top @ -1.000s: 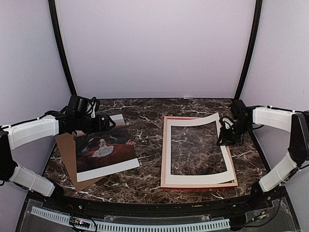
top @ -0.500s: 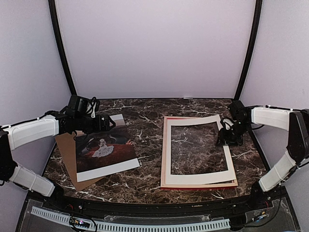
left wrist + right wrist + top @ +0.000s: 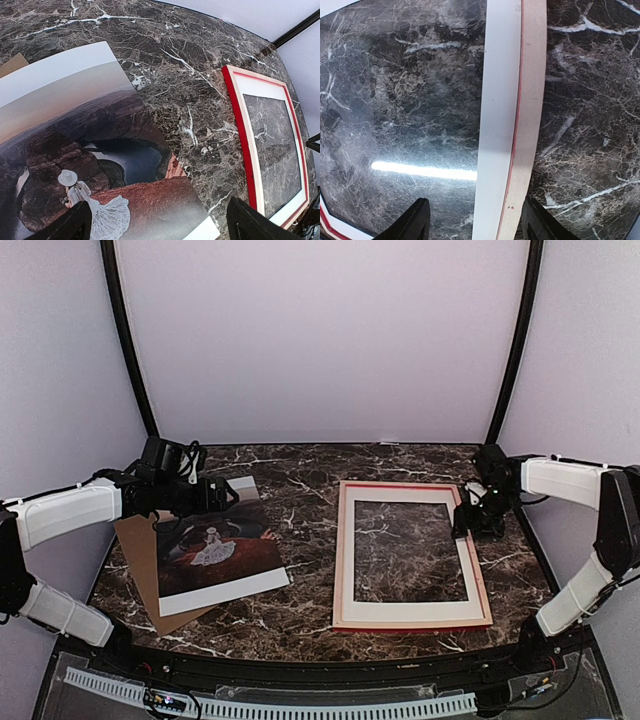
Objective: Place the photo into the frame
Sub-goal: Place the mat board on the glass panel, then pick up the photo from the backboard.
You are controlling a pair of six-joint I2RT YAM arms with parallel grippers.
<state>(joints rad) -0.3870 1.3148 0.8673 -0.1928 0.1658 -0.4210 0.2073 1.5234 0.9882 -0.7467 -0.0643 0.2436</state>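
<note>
The photo [image 3: 215, 555] lies flat on the left of the table, a dark canyon scene with a white-dressed figure, and fills the left wrist view [image 3: 75, 150]. My left gripper [image 3: 222, 492] hovers open over its far right corner, fingers wide apart [image 3: 160, 225]. The frame [image 3: 487, 590] lies right of centre, its red rail [image 3: 239, 125] showing. A white mat [image 3: 345, 560] lies flat in it. My right gripper [image 3: 470, 525] is open above the frame's right rail [image 3: 532, 100], straddling rail and mat [image 3: 500, 100], holding nothing [image 3: 476, 220].
A plain brown backing board [image 3: 140, 560] lies under the photo's left side, its corner peeking out [image 3: 12, 64]. Reflective glass [image 3: 420, 170] shows in the mat's window. Dark marble table [image 3: 300, 500] lies between photo and frame. Black posts stand at the back corners.
The right gripper has opened and let go of the white mat. The mat's raised far right corner has dropped flat into the frame. The left arm has not moved.
</note>
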